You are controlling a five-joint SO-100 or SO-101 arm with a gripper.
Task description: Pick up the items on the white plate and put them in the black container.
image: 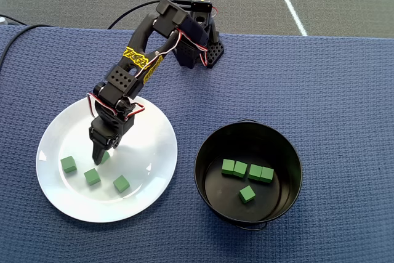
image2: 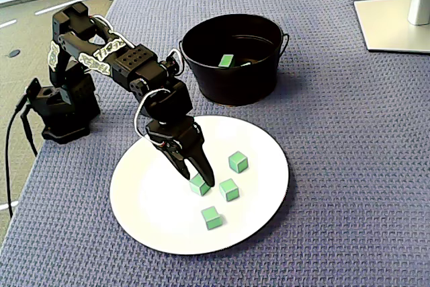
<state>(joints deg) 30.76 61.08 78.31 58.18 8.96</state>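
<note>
Green cubes: 4 lie on the white plate (image: pixel 157 170) (image2: pixel 269 186). The claw (image: pixel 96 157) (image2: pixel 199 177) points down at the plate with its fingers straddling one green cube (image: pixel 104 157) (image2: pixel 199 185). The fingers stand slightly apart on either side of it; whether they press on it cannot be told.

The other 3 cubes on the plate lie close by. In the overhead view they are a left cube (image: pixel 68 164), a middle cube (image: pixel 92 177) and a right cube (image: pixel 121 183). In the fixed view the same 3 appear at (image2: pixel 238 162), (image2: pixel 229 189) and (image2: pixel 211 217).

The black pot (image: pixel 203 183) (image2: pixel 228 82) stands just beside the plate on the blue mat (image: pixel 345 90) (image2: pixel 349 166) that covers the bench. The overhead view shows 5 cubes in it: a row of 4 (image: pixel 247 170) and a single cube (image: pixel 247 194) apart from the row.

The arm's base (image: pixel 197 47) (image2: pixel 60 109) stands on the mat beyond the plate.
</note>
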